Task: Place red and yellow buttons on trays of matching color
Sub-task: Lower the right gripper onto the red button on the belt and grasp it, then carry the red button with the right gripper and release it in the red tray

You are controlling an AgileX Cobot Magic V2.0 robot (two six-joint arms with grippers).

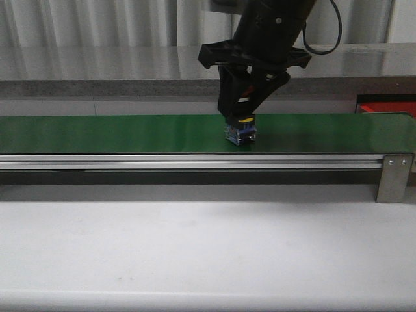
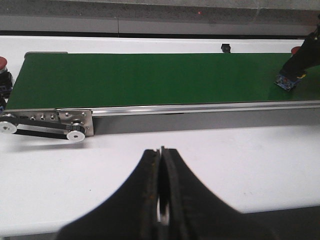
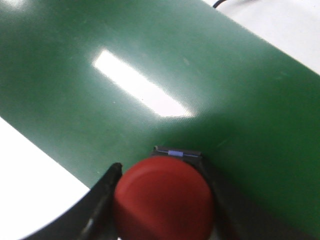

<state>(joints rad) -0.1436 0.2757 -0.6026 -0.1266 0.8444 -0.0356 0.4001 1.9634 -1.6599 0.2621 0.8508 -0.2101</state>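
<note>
My R gripper (image 3: 162,200) is clamped round the red button (image 3: 164,199) on the belt (image 1: 117,133); red tray (image 1: 389,107) lies off to my right. L gripper (image 2: 161,200) pinched closed, holding nothing.

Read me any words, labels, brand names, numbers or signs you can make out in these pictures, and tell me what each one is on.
None: no readable text in any view.
The red button held by the right gripper has a plain cap.
Its blue base on the green belt shows small markings, too blurred to read.
The left gripper carries no label.
</note>
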